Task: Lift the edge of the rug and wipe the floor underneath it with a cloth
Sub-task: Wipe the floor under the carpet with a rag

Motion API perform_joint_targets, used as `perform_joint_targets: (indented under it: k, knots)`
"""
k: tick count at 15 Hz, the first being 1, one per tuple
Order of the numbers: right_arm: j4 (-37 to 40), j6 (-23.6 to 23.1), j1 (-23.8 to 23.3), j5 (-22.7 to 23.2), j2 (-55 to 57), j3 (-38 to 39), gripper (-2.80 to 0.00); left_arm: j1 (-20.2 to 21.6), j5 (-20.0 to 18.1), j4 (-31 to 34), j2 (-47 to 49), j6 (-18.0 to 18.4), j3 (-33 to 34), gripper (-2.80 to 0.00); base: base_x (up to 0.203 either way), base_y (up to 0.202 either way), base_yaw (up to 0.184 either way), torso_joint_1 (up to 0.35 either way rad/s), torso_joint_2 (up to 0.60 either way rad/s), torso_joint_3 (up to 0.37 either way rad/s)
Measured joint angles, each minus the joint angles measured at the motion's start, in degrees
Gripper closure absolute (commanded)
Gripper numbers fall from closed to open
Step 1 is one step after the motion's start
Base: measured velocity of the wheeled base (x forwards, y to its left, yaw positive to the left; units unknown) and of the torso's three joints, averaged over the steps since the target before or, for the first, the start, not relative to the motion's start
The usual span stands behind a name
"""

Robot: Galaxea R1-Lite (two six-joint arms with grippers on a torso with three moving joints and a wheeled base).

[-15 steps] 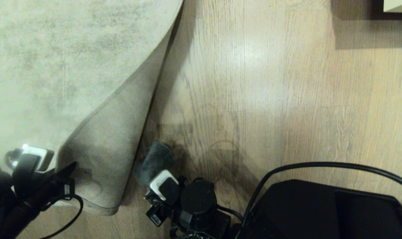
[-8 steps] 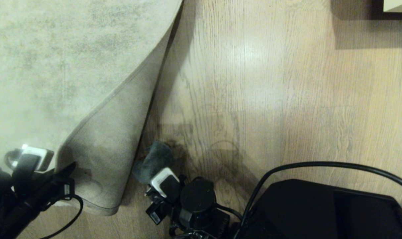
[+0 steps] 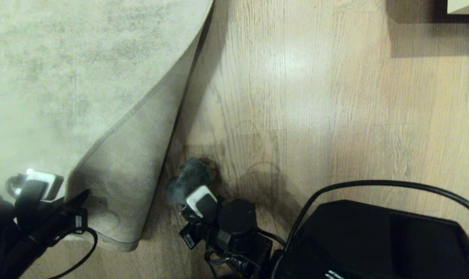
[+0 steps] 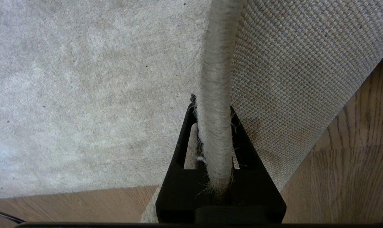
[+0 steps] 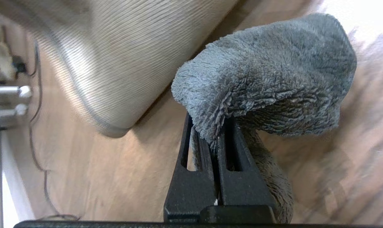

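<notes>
1. Head view shows the rug (image 3: pixel 64 77) filling the frame from nine to twelve o'clock, its corner folded back so the tan backing faces up toward six o'clock.
2. Left gripper (image 4: pixel 214 126), at eight o'clock in the head view, is clamped on the rug's bound edge, which runs between its two black fingers (image 4: pixel 182 148) and is raised off the floor (image 3: pixel 316 97).
3. Right gripper (image 5: pixel 217 126), near six o'clock in the head view, is pinched tight on the cloth (image 3: pixel 190 180).
4. That grey fuzzy cloth hangs bunched above the bare floor just beside the lifted fold, at its three o'clock side.
5. A black cable (image 3: pixel 374 186) arcs over the robot's dark right arm at five o'clock.
</notes>
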Motion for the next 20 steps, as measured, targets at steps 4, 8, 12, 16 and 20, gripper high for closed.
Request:
perform_joint_targets:
  k: [4,8,12,16,20]
  knots:
    - [0.6,0.0,-2.4,-0.1,0.5,-4.3,0.0,0.0,0.0,0.0,0.0,0.0,-0.1,0.0,0.0,0.0,0.0,0.0,0.0,0.0]
    - [2.5,-0.2,-5.3,-0.3,0.0,-9.3,0.0,-0.1,0.0,0.0,0.0,0.0,0.0,0.0,0.0,0.0,0.0,0.0,0.0,0.0]
    - [4.6,-0.5,-9.8,-0.5,-2.6,-12.5,0.0,-0.1,0.0,0.0,0.0,0.0,0.0,0.0,0.0,0.0,0.0,0.0,0.0,0.0]
    - [6.7,-1.2,-13.5,-0.5,-6.9,-13.0,0.0,-0.1,0.0,0.0,0.0,0.0,0.0,0.0,0.0,0.0,0.0,0.0,0.0,0.0]
    - [9.9,-1.4,-13.8,-0.4,-11.2,-12.1,0.0,-0.1,0.0,0.0,0.0,0.0,0.1,0.0,0.0,0.0,0.0,0.0,0.0,0.0]
